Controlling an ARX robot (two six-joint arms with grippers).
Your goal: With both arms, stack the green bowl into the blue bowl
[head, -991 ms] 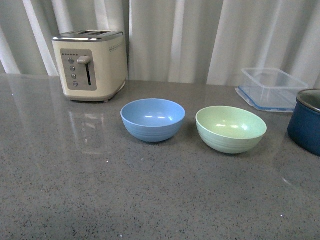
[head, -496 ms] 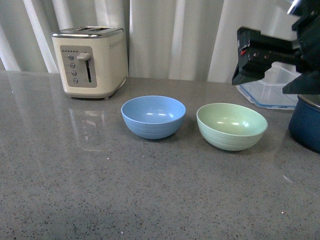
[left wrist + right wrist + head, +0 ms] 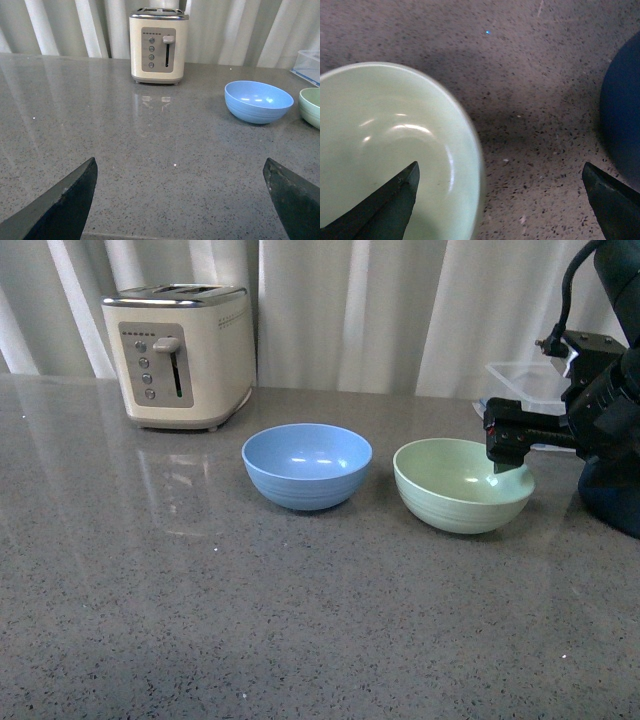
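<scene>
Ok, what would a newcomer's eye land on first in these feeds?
The black right gripper at the green bowl's right rim, jaws open, one finger over the inside and one outside. Next, the blue bowl sitting empty just left of it, apart from it, with a cream toaster behind at the back left.

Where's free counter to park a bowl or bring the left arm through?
Free: the whole near strip of the countertop in front of both bowls, and the stretch left of the blue bowl, in front of the toaster. Crowded: the right side, where the green bowl, open right gripper, navy pot and clear container sit close together.
</scene>
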